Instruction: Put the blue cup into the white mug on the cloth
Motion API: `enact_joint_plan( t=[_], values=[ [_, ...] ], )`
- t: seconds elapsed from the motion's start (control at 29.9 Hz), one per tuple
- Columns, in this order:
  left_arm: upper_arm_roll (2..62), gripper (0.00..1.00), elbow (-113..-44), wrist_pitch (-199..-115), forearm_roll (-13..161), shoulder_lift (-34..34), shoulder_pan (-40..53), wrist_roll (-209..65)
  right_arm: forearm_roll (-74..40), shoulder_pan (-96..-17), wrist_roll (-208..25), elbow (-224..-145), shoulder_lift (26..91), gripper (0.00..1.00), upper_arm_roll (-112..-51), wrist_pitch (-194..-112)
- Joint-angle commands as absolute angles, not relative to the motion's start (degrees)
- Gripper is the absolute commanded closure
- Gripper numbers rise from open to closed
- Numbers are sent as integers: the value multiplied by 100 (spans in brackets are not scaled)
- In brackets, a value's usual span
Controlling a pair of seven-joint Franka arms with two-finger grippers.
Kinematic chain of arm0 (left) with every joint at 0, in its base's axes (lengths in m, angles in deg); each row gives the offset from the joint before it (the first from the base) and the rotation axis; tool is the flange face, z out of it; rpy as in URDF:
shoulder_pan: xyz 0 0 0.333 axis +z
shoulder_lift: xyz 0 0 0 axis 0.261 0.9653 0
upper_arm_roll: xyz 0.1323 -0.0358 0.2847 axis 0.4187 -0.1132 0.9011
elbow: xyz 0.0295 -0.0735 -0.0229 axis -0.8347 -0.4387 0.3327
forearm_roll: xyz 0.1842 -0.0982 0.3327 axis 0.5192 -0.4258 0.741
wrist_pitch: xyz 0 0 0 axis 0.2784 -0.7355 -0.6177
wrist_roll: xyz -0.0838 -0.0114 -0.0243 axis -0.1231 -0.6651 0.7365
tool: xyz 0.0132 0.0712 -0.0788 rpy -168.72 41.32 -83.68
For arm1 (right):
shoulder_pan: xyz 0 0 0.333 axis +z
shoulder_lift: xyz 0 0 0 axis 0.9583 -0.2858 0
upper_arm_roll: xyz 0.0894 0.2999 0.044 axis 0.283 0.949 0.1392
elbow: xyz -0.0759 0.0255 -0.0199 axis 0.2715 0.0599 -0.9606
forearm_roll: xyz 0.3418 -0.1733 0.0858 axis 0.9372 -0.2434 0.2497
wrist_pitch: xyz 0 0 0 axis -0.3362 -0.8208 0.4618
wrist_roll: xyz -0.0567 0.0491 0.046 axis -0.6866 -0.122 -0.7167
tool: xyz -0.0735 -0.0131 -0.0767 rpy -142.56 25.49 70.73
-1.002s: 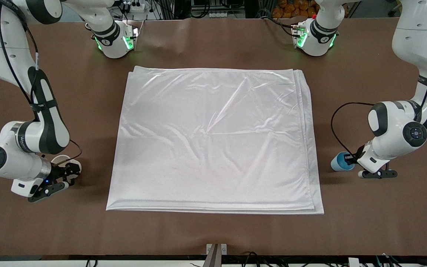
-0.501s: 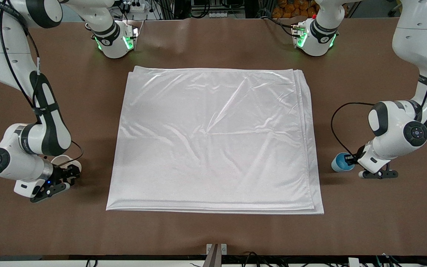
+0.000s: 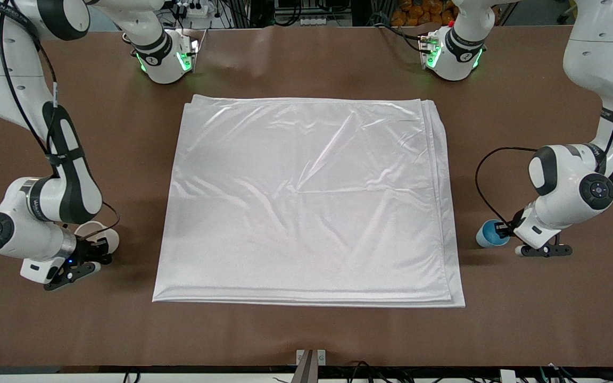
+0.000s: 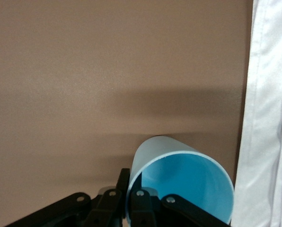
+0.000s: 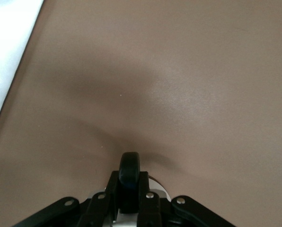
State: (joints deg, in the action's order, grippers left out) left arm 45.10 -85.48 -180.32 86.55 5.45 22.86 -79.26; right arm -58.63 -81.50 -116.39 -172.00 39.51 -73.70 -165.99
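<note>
1. Left gripper (image 3: 504, 232): low at the left arm's end of the table, fingers (image 4: 140, 208) clamped on the wall of the blue cup (image 3: 490, 233), just beside the cloth (image 3: 306, 199).
2. Right gripper (image 3: 92, 250): low at the right arm's end, fingers (image 5: 113, 196) grasping the black handle (image 5: 130, 177) of the white mug (image 3: 96, 233).
3. The cloth lies flat at table centre, between both cups.
</note>
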Motion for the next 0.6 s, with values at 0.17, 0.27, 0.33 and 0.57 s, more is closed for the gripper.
enact_joint_plan(
  t=[0.17, 0.27, 0.33, 0.57],
  values=[
    [4483, 100, -8565, -18062, 8769, 409, 2286, -7946, -5348, -8166, -11600, -16744, 3999, 100, -7215, -15684],
    [4483, 100, -8565, -18062, 8769, 383, 2278, -7955, -5224, -8104, -11442, -16506, 3990, 100, -7215, -15217],
    [4483, 100, -8565, -18053, 8769, 366, 2277, -7955, -5215, -8043, -11214, -16409, 3990, 100, -7224, -15041],
    [4466, 100, -8565, -18027, 8769, 304, 2269, -7955, -5180, -7797, -10301, -16277, 4016, 100, -7172, -14838]
  ],
)
